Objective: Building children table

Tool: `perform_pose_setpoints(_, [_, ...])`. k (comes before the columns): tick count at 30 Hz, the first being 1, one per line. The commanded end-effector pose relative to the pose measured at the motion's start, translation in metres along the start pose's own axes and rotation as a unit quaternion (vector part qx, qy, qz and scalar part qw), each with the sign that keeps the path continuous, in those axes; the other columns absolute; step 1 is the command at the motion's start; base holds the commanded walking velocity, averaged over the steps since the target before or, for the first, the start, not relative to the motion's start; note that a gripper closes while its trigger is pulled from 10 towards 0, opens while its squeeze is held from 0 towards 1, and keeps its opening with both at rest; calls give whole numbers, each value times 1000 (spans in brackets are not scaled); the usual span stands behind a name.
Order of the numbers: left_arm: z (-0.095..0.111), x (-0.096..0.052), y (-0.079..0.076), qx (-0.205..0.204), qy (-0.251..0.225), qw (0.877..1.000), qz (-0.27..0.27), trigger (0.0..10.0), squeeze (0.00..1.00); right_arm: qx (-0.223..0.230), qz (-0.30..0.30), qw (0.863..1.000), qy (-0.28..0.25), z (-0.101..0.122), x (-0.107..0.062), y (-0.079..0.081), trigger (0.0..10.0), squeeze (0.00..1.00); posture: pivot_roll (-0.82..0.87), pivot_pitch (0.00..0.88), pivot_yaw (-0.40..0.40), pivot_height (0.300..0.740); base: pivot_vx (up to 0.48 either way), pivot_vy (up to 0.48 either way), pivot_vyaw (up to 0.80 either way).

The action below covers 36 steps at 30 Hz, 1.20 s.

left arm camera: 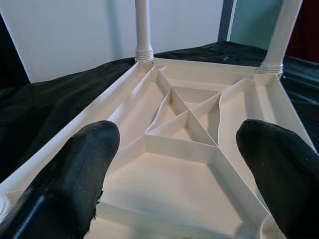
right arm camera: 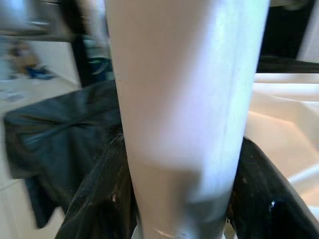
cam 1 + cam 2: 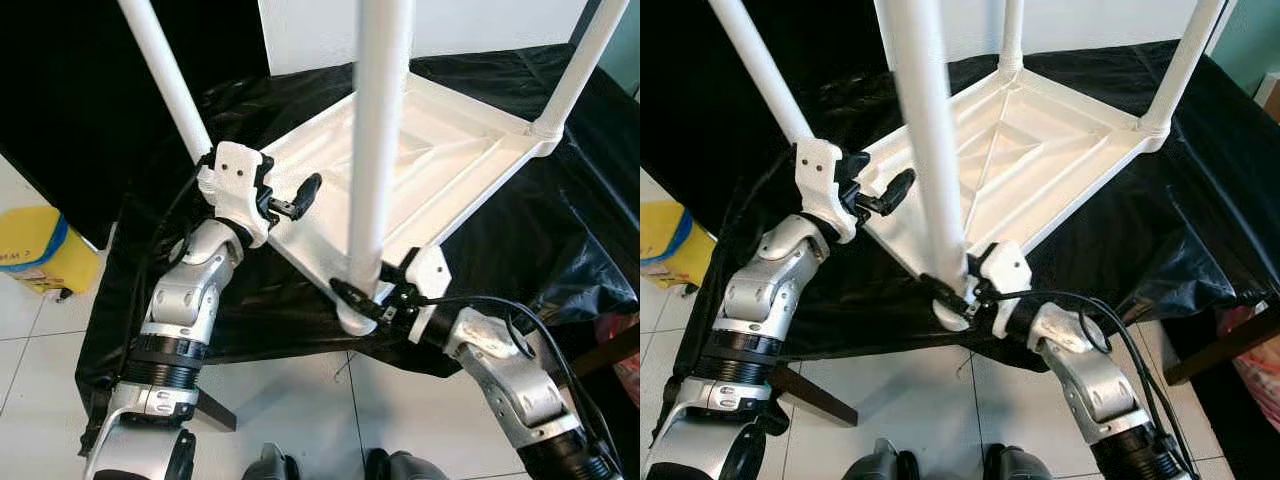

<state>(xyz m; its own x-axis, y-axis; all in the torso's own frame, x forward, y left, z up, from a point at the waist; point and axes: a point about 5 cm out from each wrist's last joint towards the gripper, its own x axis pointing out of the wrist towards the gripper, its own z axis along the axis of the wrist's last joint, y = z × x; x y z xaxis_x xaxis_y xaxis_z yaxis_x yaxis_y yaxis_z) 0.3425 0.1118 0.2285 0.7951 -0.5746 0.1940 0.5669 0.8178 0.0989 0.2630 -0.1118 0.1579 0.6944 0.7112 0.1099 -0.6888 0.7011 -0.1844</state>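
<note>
The white plastic table top [image 3: 440, 150] lies upside down on a surface draped in black cloth [image 3: 560, 250], its ribbed underside facing up and one corner toward the robot at 6 o'clock. Four white legs stand up from the corners, long axes near vertical. The near leg [image 3: 378, 150] rises from the 6 o'clock corner; the left leg [image 3: 165, 75] leans from the 9 o'clock corner.

The right gripper [image 3: 362, 298] pinches the near leg just above its socket, one black finger on each side, as the right wrist view confirms. The left gripper [image 3: 297, 198] hovers over the 9 o'clock edge, its fingers [image 1: 84, 164] spread apart with nothing between them.

The parts look like light, stiff, smooth moulded plastic, likely slippery under hard pads. A hold low on the leg, close to the threaded collar, probably gives the best control for turning it home; bracing the top's rim would keep it from sliding on the cloth. A yellow container [image 3: 35, 250] sits on the floor at 9 o'clock
</note>
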Motion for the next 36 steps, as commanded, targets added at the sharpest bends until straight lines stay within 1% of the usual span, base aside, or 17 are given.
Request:
perform_pose_setpoints(1, [-2, 2, -5, -1, 1, 1000, -25, 10000, 0, -1, -76, 995, 65, -23, -18, -15, 0, 0, -161, 131, 42, 740, 0, 0, 0])
perform_pose_setpoints(4, [-3, 3, -6, -4, 2, 1000, -27, 10000, 0, -2, -94, 993, 71, -26, -23, -16, 0, 0, -161, 131, 42, 740, 0, 0, 0])
perform_pose_setpoints(6, [-5, 6, -9, -7, 3, 999, -37, 10000, 0, -7, -150, 985, 82, -32, -33, -21, 0, 0, -187, 150, 59, 740, 0, 0, 0])
perform_pose_setpoints(9, [-5, 7, -11, -8, 3, 999, -41, 10000, 0, -8, -166, 982, 84, -34, -36, -22, 0, 0, -187, 150, 59, 740, 0, 0, 0])
perform_pose_setpoints(10, [-6, 8, -12, -7, 5, 999, -44, 10000, 0, -5, -192, 978, 85, -35, -39, -22, 1529, 0, -194, 158, 63, 740, 0, 0, 0])
perform_pose_setpoints(11, [-6, 8, -12, -7, 5, 999, -44, 10000, 0, -5, -192, 978, 85, -35, -39, -22, 1529, 0, -194, 158, 63, 740, 0, 0, 0])
perform_pose_setpoints(12, [-7, 9, -11, -3, 9, 999, -45, 10000, 0, -5, -218, 972, 86, -36, -40, -22, 10000, 0, -199, 161, 66, 740, 0, 0, 0])
perform_pose_setpoints(14, [-7, 9, -11, -3, 9, 999, -45, 10000, 0, -5, -218, 972, 86, -36, -40, -22, 10000, 0, -199, 161, 66, 740, 0, 0, 0])
perform_pose_setpoints(16, [-11, 9, -10, 7, 19, 999, -45, 10000, 0, 8, -276, 957, 85, -38, -45, -22, 10000, 0, -199, 168, 68, 740, 0, 0, 0])
perform_pose_setpoints(17, [-11, 9, -10, 7, 19, 999, -45, 10000, 0, 8, -276, 957, 85, -38, -45, -22, 10000, 0, -199, 168, 68, 740, 0, 0, 0])
perform_pose_setpoints(19, [-12, 8, -6, 20, 26, 999, -43, 10000, 0, 13, -316, 945, 85, -39, -46, -18, 10000, 0, -196, 172, 65, 740, 0, 0, 0])
perform_pose_setpoints(27, [-12, 8, -4, 25, 27, 999, -40, 10000, 0, 0, -365, 927, 87, -39, -49, -17, 10000, 0, -191, 174, 62, 740, 0, 0, 0])
perform_pose_setpoints(28, [-11, 8, -5, 26, 26, 999, -39, 10000, 0, 2, -407, 908, 97, -44, -54, -19, 10000, 0, -181, 172, 54, 740, 0, 0, 0])
perform_pose_setpoints(29, [-11, 8, -5, 26, 26, 999, -39, 10000, 0, 2, -407, 908, 97, -44, -54, -19, 10000, 0, -181, 172, 54, 740, 0, 0, 0])
perform_pose_setpoints(32, [-11, 7, -7, 24, 22, 999, -35, 10000, 0, 0, -521, 846, 112, -54, -67, -27, 10000, 0, -173, 171, 49, 740, 0, 0, 0])
perform_pose_setpoints(33, [-11, 7, -7, 24, 22, 999, -35, 10000, 0, 0, -521, 846, 112, -54, -67, -27, 10000, 0, -173, 171, 49, 740, 0, 0, 0])
perform_pose_setpoints(36, [-13, 6, -11, 16, 18, 999, -34, 10000, 0, 2, -566, 817, 114, -56, -69, -33, 10000, 0, -168, 168, 41, 740, 0, 0, 0])
